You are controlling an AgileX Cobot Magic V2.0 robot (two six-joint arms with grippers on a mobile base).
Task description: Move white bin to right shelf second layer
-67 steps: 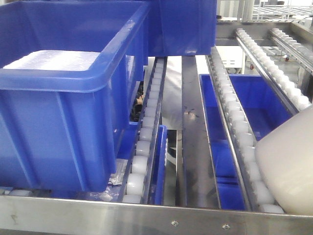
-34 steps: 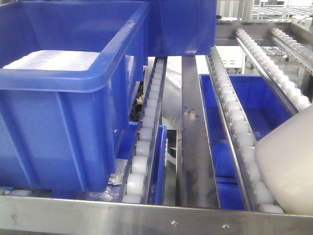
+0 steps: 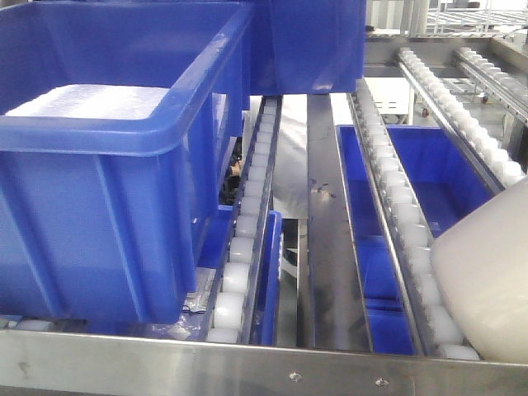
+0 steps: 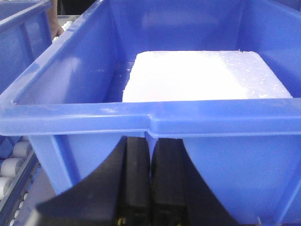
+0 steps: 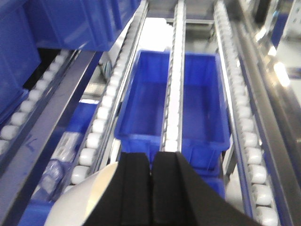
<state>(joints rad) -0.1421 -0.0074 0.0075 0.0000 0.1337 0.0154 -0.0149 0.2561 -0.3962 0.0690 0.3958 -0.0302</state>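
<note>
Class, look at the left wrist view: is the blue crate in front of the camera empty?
No. The blue crate holds a white foam-like slab lying flat across most of its floor.

Matte black end effector [image 4: 150, 183] fingers (flat, squared pads).

Bright light comes from above. The white foam [image 4: 207, 77] glares so much its surface washes out. The steel front rail [image 3: 247, 367] shines. The right wrist picture is blurry, mostly at the edges.
</note>
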